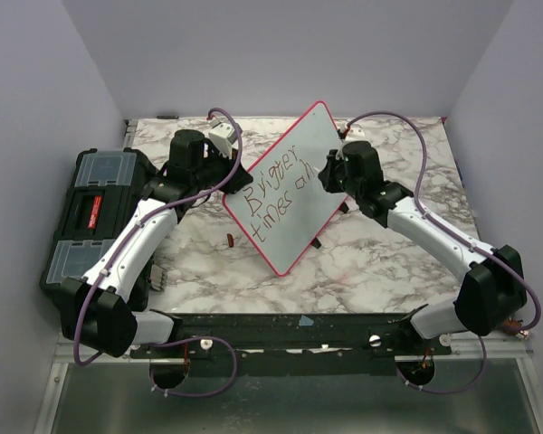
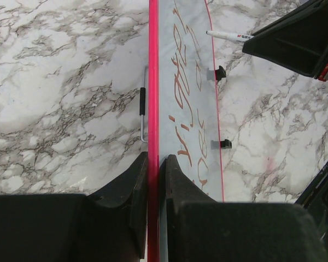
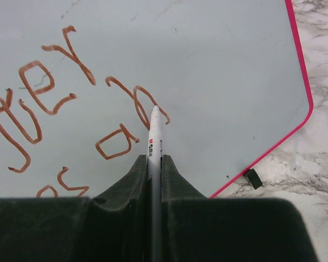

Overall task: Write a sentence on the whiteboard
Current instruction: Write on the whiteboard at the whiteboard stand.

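Marble (image 1: 389,262) under whiteboard (image 1: 312,145) reading "Brigter times ah"; left fingers (image 2: 126,191) pinch its frame, right fingers (image 3: 132,177) grip marker (image 3: 153,131)

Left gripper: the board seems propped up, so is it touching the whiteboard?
Touching. Left wrist view shows the left gripper clamping both faces of the whiteboard at its pink edge.

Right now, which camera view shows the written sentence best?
The top external view: both lines of the sentence on the whiteboard appear together, though small. The left wrist view sees the lettering foreshortened; the right wrist view shows only a few large letters near the marker tip.
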Motion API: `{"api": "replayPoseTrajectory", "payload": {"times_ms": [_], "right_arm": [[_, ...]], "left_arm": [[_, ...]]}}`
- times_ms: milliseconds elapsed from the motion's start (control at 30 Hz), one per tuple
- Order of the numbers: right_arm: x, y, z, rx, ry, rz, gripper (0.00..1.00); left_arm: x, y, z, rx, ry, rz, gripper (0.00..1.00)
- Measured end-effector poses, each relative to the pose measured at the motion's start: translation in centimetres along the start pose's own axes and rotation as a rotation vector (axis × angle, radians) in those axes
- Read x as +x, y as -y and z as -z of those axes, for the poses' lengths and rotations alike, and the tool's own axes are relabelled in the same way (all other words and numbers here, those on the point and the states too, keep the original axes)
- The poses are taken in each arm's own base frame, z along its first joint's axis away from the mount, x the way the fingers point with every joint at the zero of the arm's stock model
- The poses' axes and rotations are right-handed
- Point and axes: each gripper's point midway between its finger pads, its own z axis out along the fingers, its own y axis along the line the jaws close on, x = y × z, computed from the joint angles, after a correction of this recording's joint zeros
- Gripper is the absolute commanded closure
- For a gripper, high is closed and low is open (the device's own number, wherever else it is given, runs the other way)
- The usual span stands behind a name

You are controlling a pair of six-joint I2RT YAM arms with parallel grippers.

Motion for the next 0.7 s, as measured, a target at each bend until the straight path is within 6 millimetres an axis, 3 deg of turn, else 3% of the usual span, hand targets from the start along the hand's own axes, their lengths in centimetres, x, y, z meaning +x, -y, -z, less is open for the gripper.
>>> {"api": "replayPoseTrajectory", "payload": {"times_ms": [267, 700], "right_arm": [[-2.1, -0.7, -0.3, -0.011, 0.037, -0.006, 0.99], [-0.9, 0.2, -1.9, -0.001, -0.010, -0.012, 0.99]], "left_arm": [[0.0, 0.0, 0.0, 0.000, 0.000, 0.000, 1.00], [0.0, 0.0, 0.0, 0.001, 0.000, 0.000, 1.00]]}}
